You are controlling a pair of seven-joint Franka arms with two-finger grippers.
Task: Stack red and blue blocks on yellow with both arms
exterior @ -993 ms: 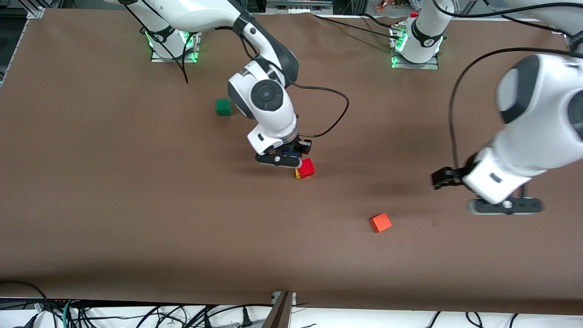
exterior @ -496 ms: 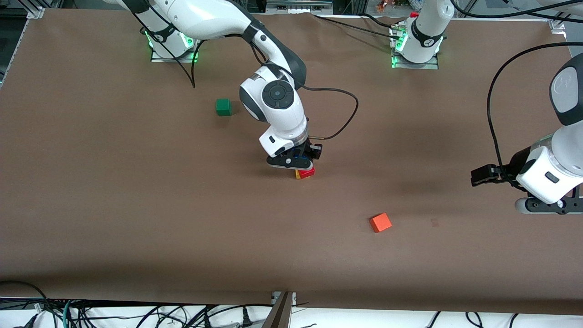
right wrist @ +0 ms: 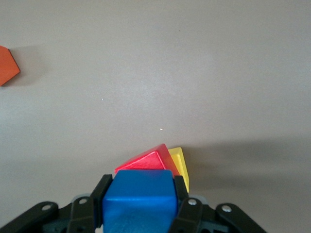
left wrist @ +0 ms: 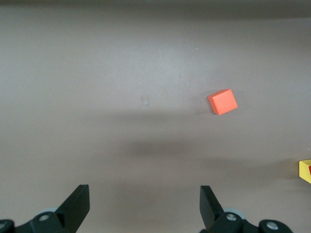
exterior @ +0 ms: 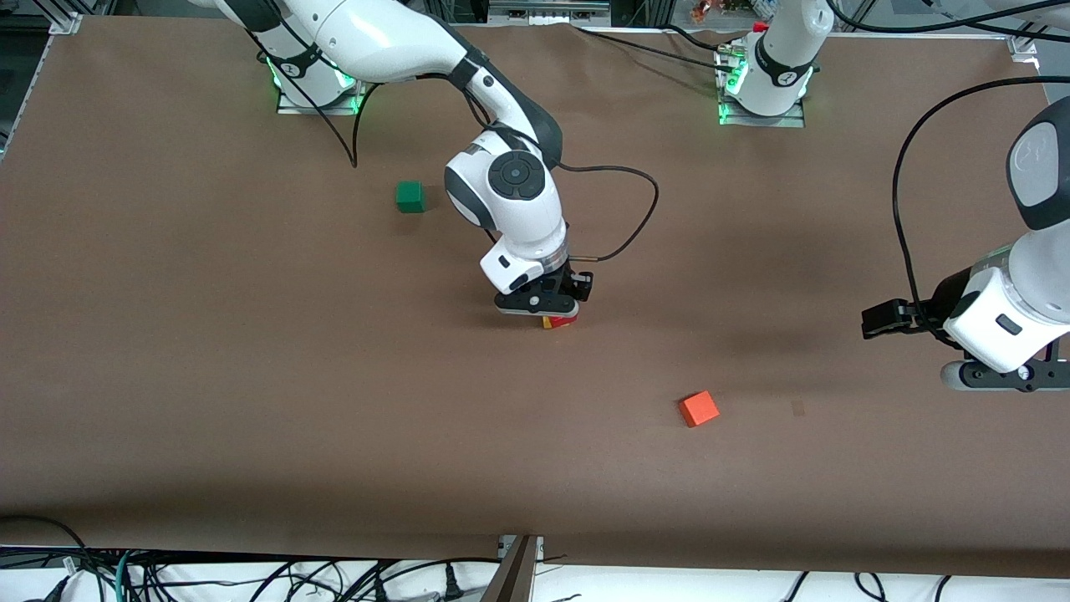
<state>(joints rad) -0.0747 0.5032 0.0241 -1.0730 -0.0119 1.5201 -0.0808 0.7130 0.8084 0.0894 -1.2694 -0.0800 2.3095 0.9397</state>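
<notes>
My right gripper (exterior: 539,306) is shut on the blue block (right wrist: 140,201) and holds it right over the red block (right wrist: 146,160), which sits on the yellow block (right wrist: 180,165). In the front view only slivers of the red block (exterior: 565,318) and the yellow block (exterior: 547,323) show under the gripper, mid-table. The blue block is hidden in the front view. My left gripper (exterior: 999,376) is open and empty, up over the left arm's end of the table; its open fingers (left wrist: 77,204) show in the left wrist view, with the yellow block (left wrist: 305,171) at the edge.
An orange cube (exterior: 698,409) lies nearer the front camera than the stack; it shows in the left wrist view (left wrist: 222,101) and the right wrist view (right wrist: 7,65). A green cube (exterior: 409,196) lies toward the right arm's base. A black cable (exterior: 619,209) loops by the right wrist.
My right gripper moved over the red block and came down with the blue block, covering the stack. My left arm drew back toward its end of the table, then held still.
</notes>
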